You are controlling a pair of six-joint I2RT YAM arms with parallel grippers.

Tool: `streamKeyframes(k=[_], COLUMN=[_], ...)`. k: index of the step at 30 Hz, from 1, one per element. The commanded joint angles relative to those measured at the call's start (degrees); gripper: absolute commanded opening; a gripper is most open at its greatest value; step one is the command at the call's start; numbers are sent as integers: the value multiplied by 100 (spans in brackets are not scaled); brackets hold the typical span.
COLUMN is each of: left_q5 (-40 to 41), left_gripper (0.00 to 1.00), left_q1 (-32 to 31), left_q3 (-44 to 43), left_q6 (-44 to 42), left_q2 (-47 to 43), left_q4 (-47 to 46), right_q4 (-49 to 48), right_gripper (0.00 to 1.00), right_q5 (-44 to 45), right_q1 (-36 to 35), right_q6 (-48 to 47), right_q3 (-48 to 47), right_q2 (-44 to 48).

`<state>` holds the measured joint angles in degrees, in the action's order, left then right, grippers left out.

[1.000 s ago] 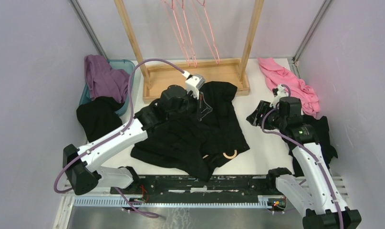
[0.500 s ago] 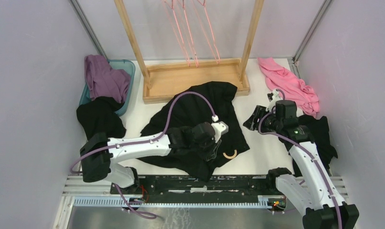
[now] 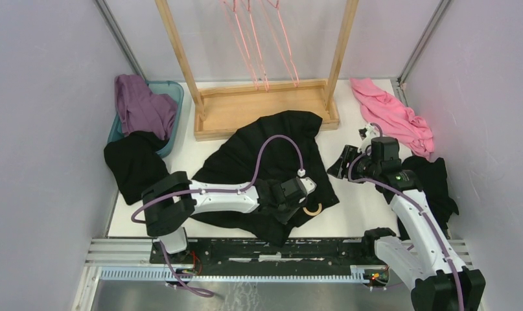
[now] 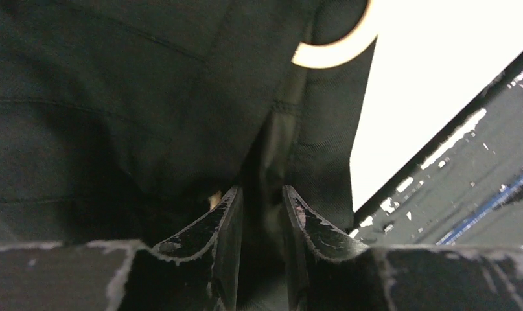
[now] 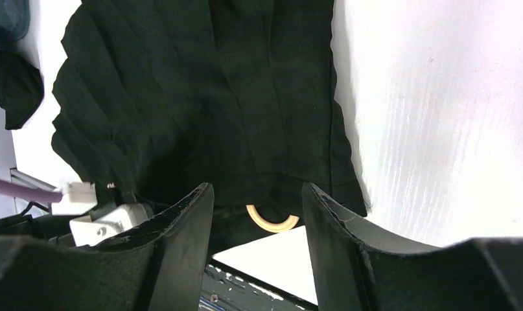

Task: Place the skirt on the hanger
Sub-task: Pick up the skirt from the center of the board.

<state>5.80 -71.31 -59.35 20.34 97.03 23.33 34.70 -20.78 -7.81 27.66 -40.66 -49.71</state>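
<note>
The black pleated skirt point(image 3: 271, 152) lies spread in the middle of the table, its waist toward the near edge. Only the beige hanger's round hook point(image 3: 312, 210) and a small bit by my left gripper's fingers stick out at the waist; the rest is hidden under the fabric. My left gripper point(image 3: 294, 206) is low on the waist beside the hook, its jaws close together on a fold of skirt point(image 4: 181, 97), with the hook point(image 4: 336, 52) just ahead of the left gripper point(image 4: 260, 189). My right gripper point(image 3: 336, 167) is open and empty above the bare table right of the skirt. In the right wrist view the right gripper point(image 5: 257, 188) faces the skirt point(image 5: 200, 97) and hook point(image 5: 272, 220).
A wooden rack point(image 3: 265, 107) with thin pink wire hangers point(image 3: 255, 39) stands at the back. A pink garment point(image 3: 395, 113) lies back right. A teal bin point(image 3: 174, 91) holds a purple garment point(image 3: 139, 103). Plain black garments lie left point(image 3: 135, 162) and right point(image 3: 437, 181). A black rail point(image 3: 278, 249) runs along the near edge.
My left gripper has swung from the far end of the skirt by the rack to the near waist beside the hook. My right gripper has shifted slightly left and toward the near edge.
</note>
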Motion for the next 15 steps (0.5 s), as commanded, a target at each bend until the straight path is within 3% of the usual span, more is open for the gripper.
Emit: streamKeyframes(k=[1,15], left_q5=[131,127], left_gripper=[37,37], left_q1=[275,493], left_q3=[-273,-647], left_q6=[-388,-572], left_q2=[141,469], left_q4=[-454,-723], right_q4=[-314,-492], right_gripper=[59,59], right_q5=[-104,-191], right_q1=[17,24], right_q6=[12,-31], right_q3=[40,168], right_q2=[-37,-163])
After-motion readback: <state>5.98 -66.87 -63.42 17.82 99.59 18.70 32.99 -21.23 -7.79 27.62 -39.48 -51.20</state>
